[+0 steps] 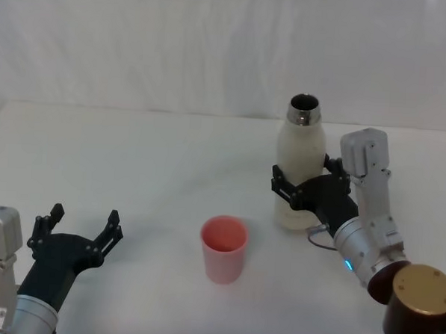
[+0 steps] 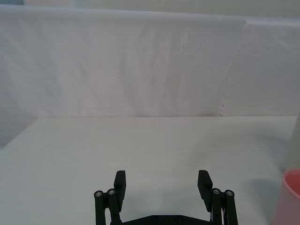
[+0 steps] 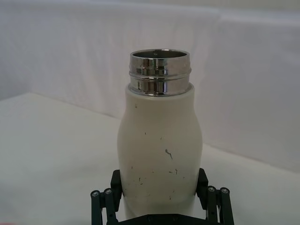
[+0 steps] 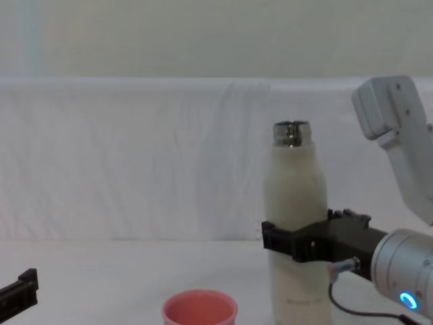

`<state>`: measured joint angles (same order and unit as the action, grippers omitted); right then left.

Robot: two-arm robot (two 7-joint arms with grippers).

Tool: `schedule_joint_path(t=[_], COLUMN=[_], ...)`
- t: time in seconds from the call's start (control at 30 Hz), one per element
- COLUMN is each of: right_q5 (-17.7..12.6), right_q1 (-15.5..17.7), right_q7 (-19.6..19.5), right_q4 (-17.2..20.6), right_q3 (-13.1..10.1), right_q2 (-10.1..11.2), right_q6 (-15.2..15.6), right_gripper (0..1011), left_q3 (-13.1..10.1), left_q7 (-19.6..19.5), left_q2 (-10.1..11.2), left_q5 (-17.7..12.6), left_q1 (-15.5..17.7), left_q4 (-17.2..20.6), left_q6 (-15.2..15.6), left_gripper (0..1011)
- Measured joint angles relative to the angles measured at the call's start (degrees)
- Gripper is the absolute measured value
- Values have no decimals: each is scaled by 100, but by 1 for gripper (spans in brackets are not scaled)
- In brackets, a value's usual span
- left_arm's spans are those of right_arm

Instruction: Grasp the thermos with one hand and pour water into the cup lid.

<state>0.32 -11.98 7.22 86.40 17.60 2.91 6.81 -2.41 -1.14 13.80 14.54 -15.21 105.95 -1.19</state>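
Note:
The cream-white thermos [image 1: 302, 150] stands upright on the table at right of centre, its steel neck uncapped. My right gripper [image 1: 303, 188] reaches in from the right and is shut on the thermos body at mid-height. In the right wrist view the black pads [image 3: 118, 182] press both sides of the thermos [image 3: 159, 140]. The salmon-pink cup lid [image 1: 223, 248] stands upright in front and to the left of the thermos, apart from it. My left gripper [image 1: 86, 218] hovers open at the near left, well away from the cup lid. The chest view shows the thermos [image 4: 292, 183] and cup lid [image 4: 199, 310] side by side.
A white table [image 1: 133, 162] ends at a white cloth backdrop [image 1: 177, 45]. The right arm's brown round joint [image 1: 423, 297] sits at the near right corner. Open tabletop lies between the left gripper and the cup lid.

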Motion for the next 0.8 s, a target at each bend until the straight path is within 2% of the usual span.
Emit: schedule_joint_path(t=[0.43, 0.8], right_q5=[813, 1500], right_q1=[224, 314], right_q7=[12, 160], right_q4=[672, 939], right_q3=[60, 143], right_q2=[502, 905], right_q6=[-42, -121], right_gripper=[957, 957], left_q3=[0, 0], left_q7=[0, 0], left_q2=[0, 0], left_q5=[0, 0], left_q1=[0, 0], left_q4=[0, 0], left_q6=[0, 0], left_gripper=[1001, 1001])
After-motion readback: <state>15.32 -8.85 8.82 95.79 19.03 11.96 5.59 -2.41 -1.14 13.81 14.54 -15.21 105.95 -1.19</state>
